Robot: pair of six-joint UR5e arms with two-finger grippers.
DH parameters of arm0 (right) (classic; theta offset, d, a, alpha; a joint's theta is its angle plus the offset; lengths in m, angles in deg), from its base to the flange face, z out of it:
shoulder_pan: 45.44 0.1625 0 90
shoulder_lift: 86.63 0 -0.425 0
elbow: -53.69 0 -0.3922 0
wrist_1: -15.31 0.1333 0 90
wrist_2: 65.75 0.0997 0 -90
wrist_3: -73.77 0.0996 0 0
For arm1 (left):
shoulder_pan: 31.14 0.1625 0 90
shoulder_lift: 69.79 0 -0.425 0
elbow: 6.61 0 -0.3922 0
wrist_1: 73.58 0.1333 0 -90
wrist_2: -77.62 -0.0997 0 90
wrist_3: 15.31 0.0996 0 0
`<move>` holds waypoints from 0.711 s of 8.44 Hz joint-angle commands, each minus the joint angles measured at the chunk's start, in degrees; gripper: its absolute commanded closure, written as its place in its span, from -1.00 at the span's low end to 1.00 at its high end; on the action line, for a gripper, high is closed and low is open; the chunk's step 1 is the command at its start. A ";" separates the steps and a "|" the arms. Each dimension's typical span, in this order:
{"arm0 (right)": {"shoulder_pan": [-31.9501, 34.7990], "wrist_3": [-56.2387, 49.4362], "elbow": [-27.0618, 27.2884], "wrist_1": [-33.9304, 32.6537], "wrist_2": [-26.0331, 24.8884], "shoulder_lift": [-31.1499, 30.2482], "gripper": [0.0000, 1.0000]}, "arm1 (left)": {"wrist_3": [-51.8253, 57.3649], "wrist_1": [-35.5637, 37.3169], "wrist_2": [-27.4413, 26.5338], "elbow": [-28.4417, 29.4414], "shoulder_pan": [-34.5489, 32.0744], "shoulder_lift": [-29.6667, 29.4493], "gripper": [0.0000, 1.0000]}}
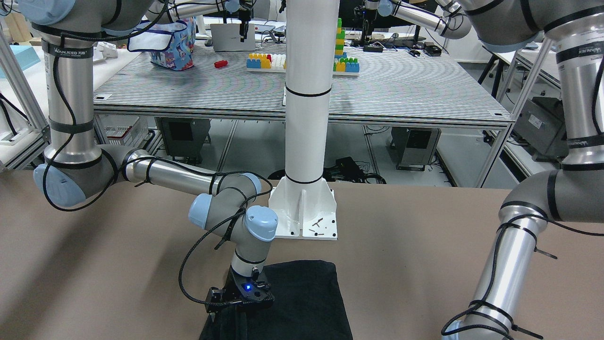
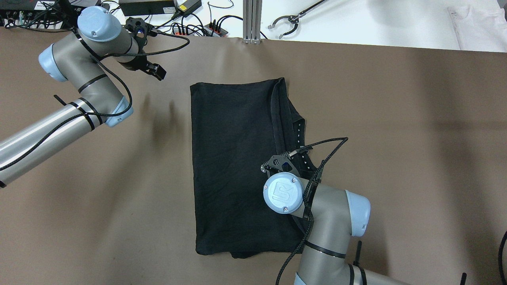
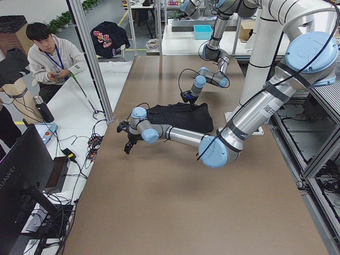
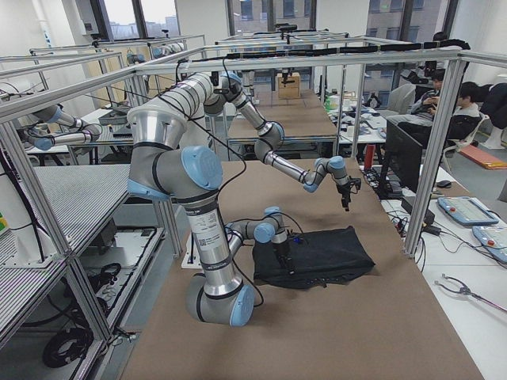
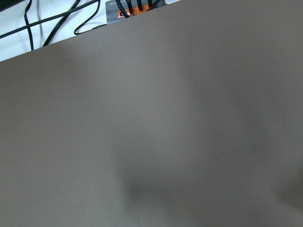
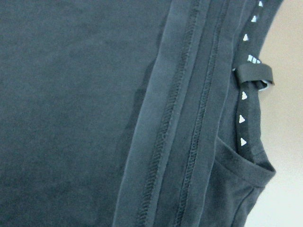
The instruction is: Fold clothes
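Observation:
A black garment [image 2: 229, 166] lies folded into a tall rectangle on the brown table [image 2: 396, 118]. Its collar and hem stripes run down its right edge, as the right wrist view [image 6: 189, 118] shows from close up. My right gripper [image 2: 282, 161] points down onto that right edge, low on the cloth; it also shows in the front view [image 1: 238, 309]. Its fingers hold no cloth. My left gripper [image 2: 158, 73] hangs above bare table at the far left, apart from the garment, fingers wide open and empty.
Cables and a power strip [image 2: 190, 27] lie past the table's far edge. A grabber tool [image 2: 289, 21] and a white cloth [image 2: 475, 19] lie on the white surface beyond. The white post base [image 1: 306, 222] stands at the robot's side of the table.

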 commanded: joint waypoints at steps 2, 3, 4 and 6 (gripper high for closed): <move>4.93 -4.24 -0.05 -0.09 0.08 -1.10 -0.87 | 0.03 -0.07 0.07 -0.09 0.00 0.16 -1.00; 5.56 -5.12 0.04 0.09 0.17 -3.54 -0.87 | 0.03 -0.07 0.07 -0.09 0.00 0.16 -1.00; 5.91 -7.13 0.30 0.61 0.17 -5.48 -0.87 | -0.06 -0.07 0.07 -0.09 0.00 0.16 -1.00; 8.54 -8.21 1.18 0.61 1.74 -6.73 -0.87 | 0.03 -0.07 -0.01 -0.09 0.00 0.25 -1.00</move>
